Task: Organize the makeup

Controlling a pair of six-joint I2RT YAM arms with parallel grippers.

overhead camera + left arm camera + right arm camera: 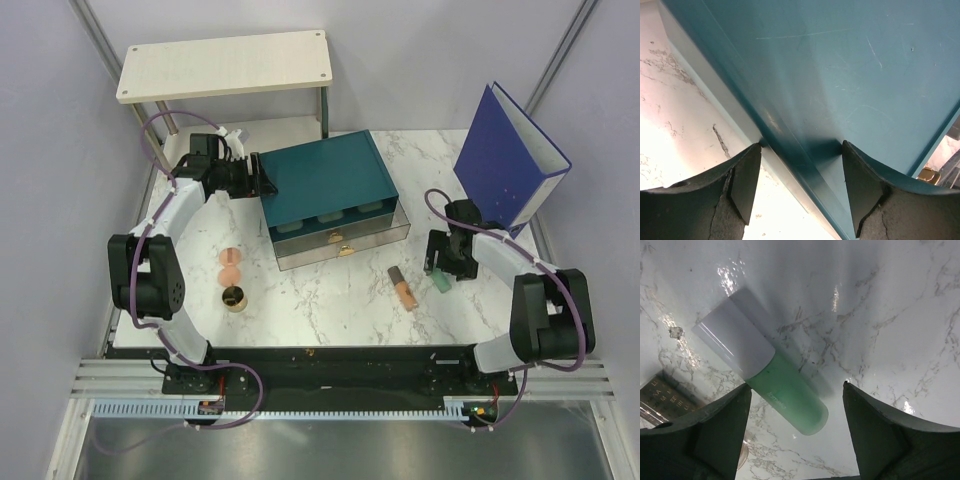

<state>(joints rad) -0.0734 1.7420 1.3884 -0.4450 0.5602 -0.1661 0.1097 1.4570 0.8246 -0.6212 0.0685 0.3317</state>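
Note:
The makeup lies on the marble table [330, 310]. Two peach-pink discs [230, 265] sit touching at front left, with a gold-rimmed dark pot [234, 298] just below them. A tan stick [403, 288] with a dark cap lies right of centre. Right of it is a mint-green tube [441, 282], white-capped, lying slanted on the marble [785, 395]. My right gripper [796, 390] hangs open over the tube, one finger on either side and clear of it. My left gripper [801, 150] is open and straddles the teal box's left corner edge [805, 165].
The teal drawer box [330, 180] stands mid-table with its lower drawer [340, 245] pulled out toward me. A blue ring binder [510, 155] stands at the back right. A pale wooden shelf [225, 65] stands at the back left.

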